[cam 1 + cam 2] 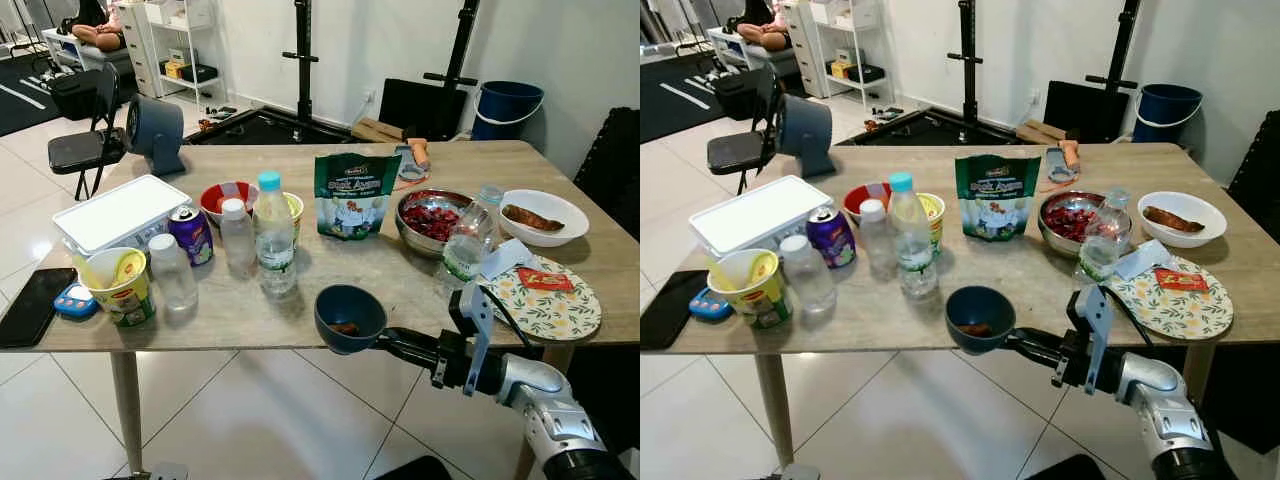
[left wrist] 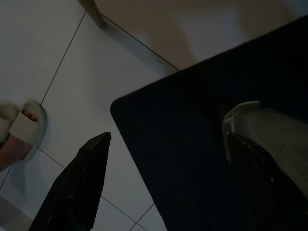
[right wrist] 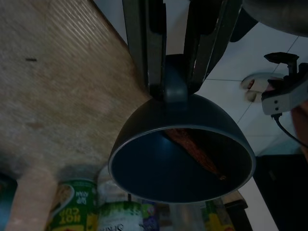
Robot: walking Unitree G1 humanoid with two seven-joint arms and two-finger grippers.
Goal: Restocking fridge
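Note:
My right gripper (image 1: 392, 341) is shut on the handle of a dark blue bowl (image 1: 349, 317), holding it at the table's front edge. A brown piece of food (image 3: 195, 149) lies inside the bowl. On the wooden table (image 1: 400, 270) stand four clear plastic bottles (image 1: 275, 236), a purple can (image 1: 190, 234), a green snack bag (image 1: 353, 194), a steel bowl of red food (image 1: 431, 220) and a white bowl with a sausage (image 1: 541, 216). My left gripper (image 2: 168, 178) hangs open above the tiled floor.
A white lidded box (image 1: 120, 213), a noodle cup (image 1: 121, 286) and a black phone (image 1: 35, 305) sit at the table's left end. A floral plate (image 1: 550, 296) lies at the right. A fan (image 1: 155, 132) and a folding chair (image 1: 85, 145) stand beyond.

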